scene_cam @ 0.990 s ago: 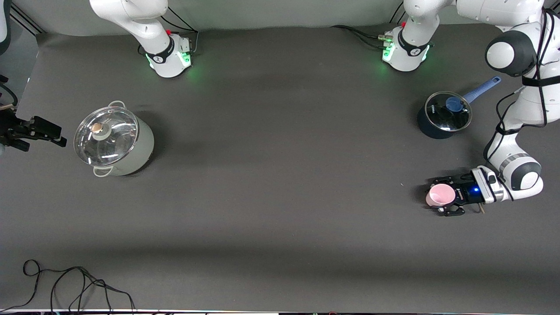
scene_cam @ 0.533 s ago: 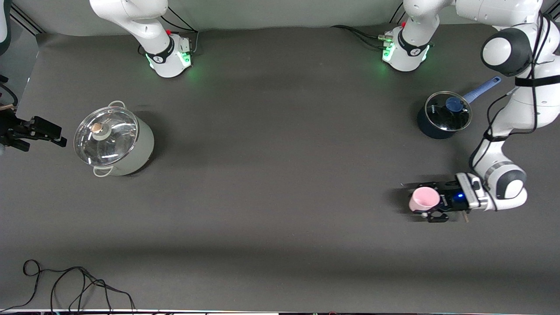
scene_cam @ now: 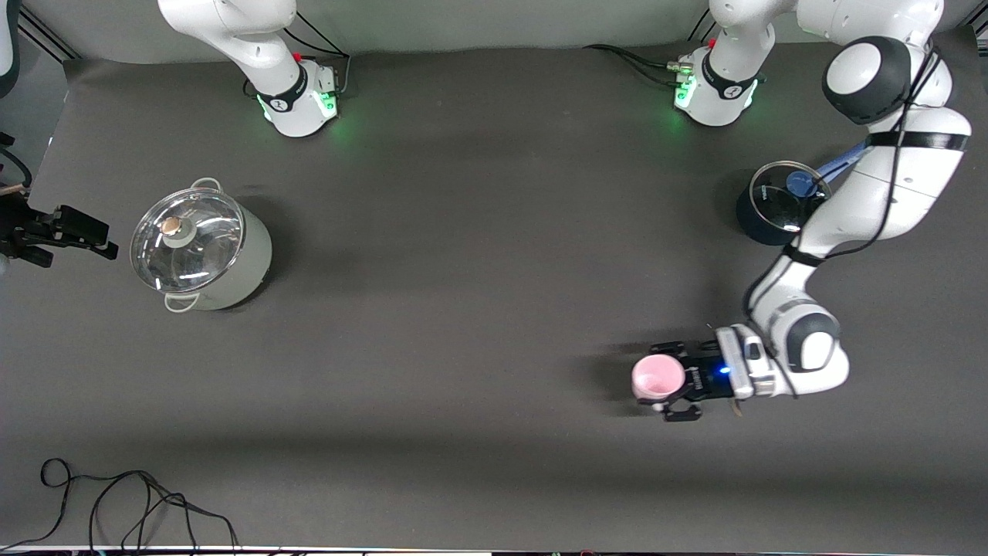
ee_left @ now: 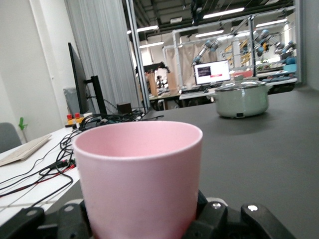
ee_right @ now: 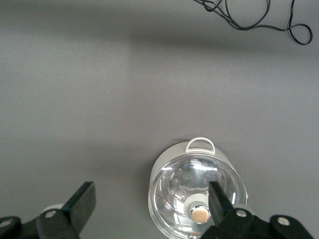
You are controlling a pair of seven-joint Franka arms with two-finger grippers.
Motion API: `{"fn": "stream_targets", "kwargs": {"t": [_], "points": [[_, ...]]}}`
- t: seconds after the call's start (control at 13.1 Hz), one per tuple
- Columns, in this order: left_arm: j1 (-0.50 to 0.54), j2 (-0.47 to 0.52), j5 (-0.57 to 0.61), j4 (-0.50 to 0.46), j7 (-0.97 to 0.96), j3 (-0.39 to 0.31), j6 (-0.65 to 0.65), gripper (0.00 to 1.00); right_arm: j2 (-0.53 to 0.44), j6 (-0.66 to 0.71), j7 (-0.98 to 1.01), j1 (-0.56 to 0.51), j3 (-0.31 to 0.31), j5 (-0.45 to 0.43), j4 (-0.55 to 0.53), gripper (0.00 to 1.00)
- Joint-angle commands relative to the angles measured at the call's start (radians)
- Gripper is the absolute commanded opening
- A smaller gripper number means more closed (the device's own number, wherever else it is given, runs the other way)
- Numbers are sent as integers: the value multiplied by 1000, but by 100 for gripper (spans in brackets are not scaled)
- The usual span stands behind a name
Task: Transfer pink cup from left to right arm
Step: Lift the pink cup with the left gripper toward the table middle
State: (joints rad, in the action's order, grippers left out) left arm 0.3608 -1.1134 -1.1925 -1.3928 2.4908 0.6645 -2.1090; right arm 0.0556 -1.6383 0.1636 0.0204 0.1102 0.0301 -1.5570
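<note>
The pink cup [scene_cam: 658, 378] stands upright in my left gripper [scene_cam: 670, 381], which is shut on its lower wall from both sides. It hangs over bare grey mat at the left arm's end of the table. In the left wrist view the pink cup [ee_left: 139, 174] fills the foreground and hides the middle of the left gripper [ee_left: 142, 221]; black fingers [ee_left: 214, 219] press its sides. My right gripper [scene_cam: 77, 239] waits high over the right arm's end of the table. In the right wrist view the right gripper [ee_right: 152, 191] is open with nothing between its fingers.
A pale green pot [scene_cam: 199, 249] with a glass lid stands at the right arm's end, below the right gripper [ee_right: 184, 184], and shows far off [ee_left: 241, 99]. A dark blue saucepan [scene_cam: 776, 207] with a lid sits by the left arm. A black cable [scene_cam: 139, 502] lies at the near edge.
The left arm has carried the pink cup toward the right arm's end of the table and a little toward the front camera. The right arm has not moved.
</note>
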Motion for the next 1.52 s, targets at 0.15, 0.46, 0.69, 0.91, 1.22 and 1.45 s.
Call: {"fn": "stream_targets", "kwargs": {"t": [0.15,0.46,0.69,0.91,1.22,1.45], "points": [[-121,10,-64,43,-148,162,-365,0,-2,12,-117,4,5,-9,11,100],[-209,12,-65,87,-257,317,-685,0,-7,38,-417,7,-3,-10,12,100],[-348,38,-64,165,-384,337,-877,0,-8,40,-739,9,-7,-10,15,100],[-512,38,-62,285,-470,328,-1021,0,-7,40,-763,25,-7,-9,15,100],[-678,35,-58,394,-550,323,-1141,0,-7,40,-759,27,-7,-9,14,100],[-764,37,-58,429,-555,323,-1192,0,-5,40,-772,29,-9,-7,18,100]]}}
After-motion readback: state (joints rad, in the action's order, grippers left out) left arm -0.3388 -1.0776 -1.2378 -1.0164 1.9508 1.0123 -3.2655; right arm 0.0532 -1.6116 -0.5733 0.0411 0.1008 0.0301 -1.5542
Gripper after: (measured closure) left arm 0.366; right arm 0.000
